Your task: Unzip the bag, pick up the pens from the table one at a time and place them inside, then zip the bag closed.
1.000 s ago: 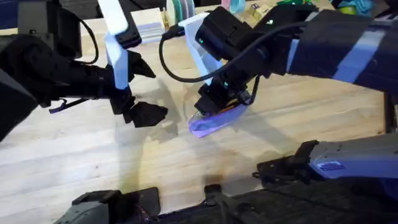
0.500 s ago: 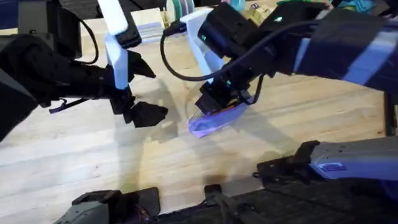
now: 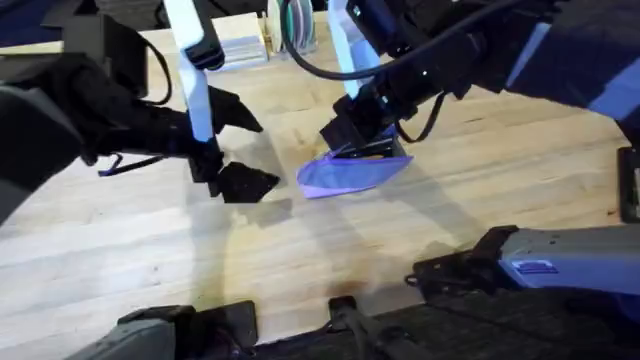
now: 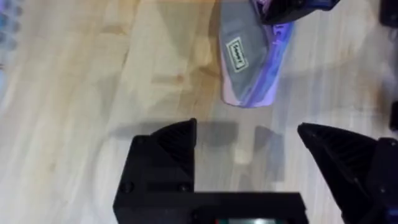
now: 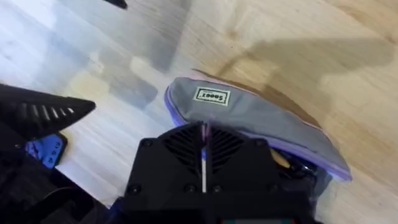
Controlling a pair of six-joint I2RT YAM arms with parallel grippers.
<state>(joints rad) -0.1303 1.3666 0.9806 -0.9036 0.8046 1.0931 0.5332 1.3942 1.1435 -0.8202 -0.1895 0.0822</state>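
Pouch (image 3: 352, 173) held up off table (image 3: 150, 260), yellow pen (image 5: 281, 160) glimpsed inside. Right gripper (image 5: 203, 149) pinched shut at zipper: pull steadily along seam. Left gripper (image 4: 247, 140) spread empty nearby; should pin pouch end.

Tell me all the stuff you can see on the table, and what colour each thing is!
Soft lavender-purple fabric pouch: one, purple with a grey panel and a small white label, above the middle of the table, under the right gripper.
Light wooden plank table: one, pale wood, under everything.
Small pale box: one, whitish and tan, far edge of the table.
Round rolls, maybe tape: a few, greenish and white, far edge beside the box; too small to tell exactly.
Left gripper: one, black, fingers open, left of the pouch, not touching it.
Right gripper: one, black, down at the top of the pouch; its fingers are hard to make out.
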